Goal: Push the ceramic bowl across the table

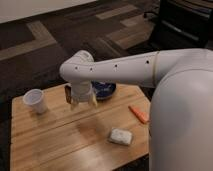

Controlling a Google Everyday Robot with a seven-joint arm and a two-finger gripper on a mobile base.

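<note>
Light wooden plank table [60, 142] fills lower frame | small glossy dark-blue ceramic bowl [106, 90] sits centre | gripper [82, 101] just left of it, part open | approach step; next likely: meet rim, shove steadily

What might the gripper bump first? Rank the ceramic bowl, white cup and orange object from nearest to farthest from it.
From the gripper, above the table:
1. ceramic bowl, just behind it, image right.
2. white cup, farther off, image left.
3. orange object, near the table's right edge.
</note>
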